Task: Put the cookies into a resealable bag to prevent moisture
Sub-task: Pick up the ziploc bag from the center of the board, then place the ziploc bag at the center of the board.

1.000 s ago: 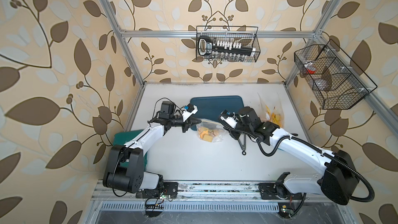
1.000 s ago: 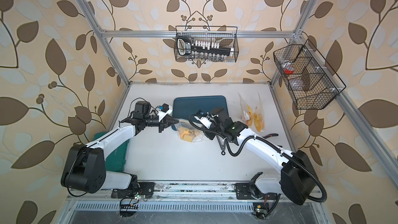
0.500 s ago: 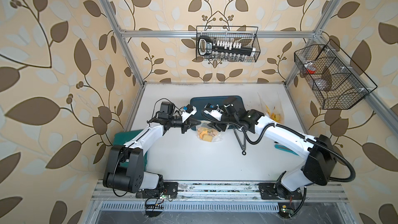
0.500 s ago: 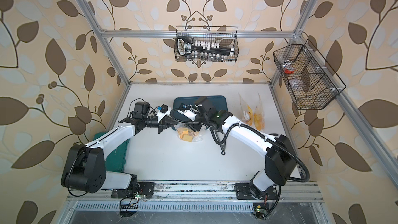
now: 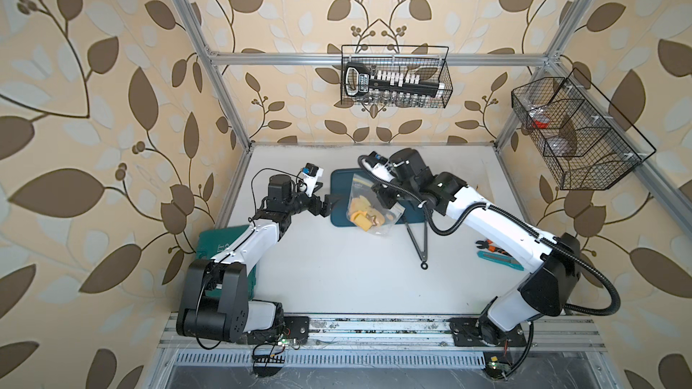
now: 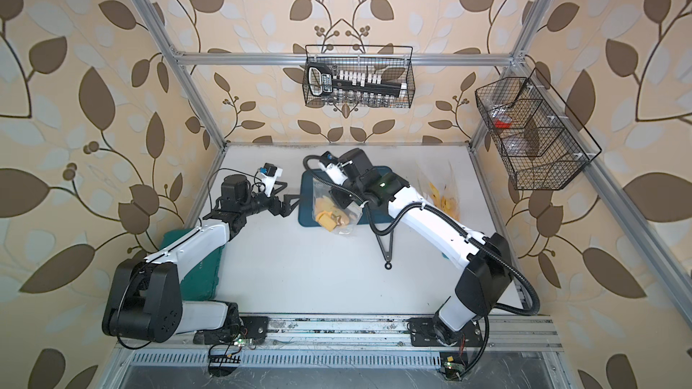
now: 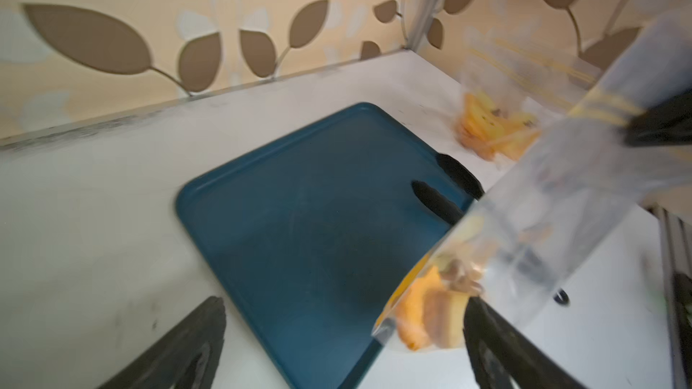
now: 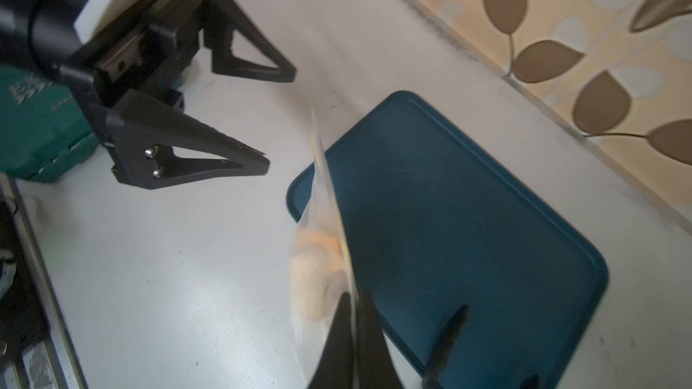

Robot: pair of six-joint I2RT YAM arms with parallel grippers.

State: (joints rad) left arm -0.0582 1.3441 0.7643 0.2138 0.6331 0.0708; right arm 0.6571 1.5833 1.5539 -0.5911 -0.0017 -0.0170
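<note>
My right pincer [image 8: 354, 299] pinches the clear bag [image 5: 376, 203] by its top; it hangs tilted, with orange-yellow and brown cookies [image 5: 364, 218] bunched at the bottom, seemingly all inside.

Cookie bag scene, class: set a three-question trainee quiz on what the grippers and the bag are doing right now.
1. True or false: the left gripper is open and empty.
2. The right gripper is shut on: A) nothing B) the bag C) the left gripper.
3. Where are the cookies?
Key: 1 true; 2 B; 3 inside the bag.
</note>
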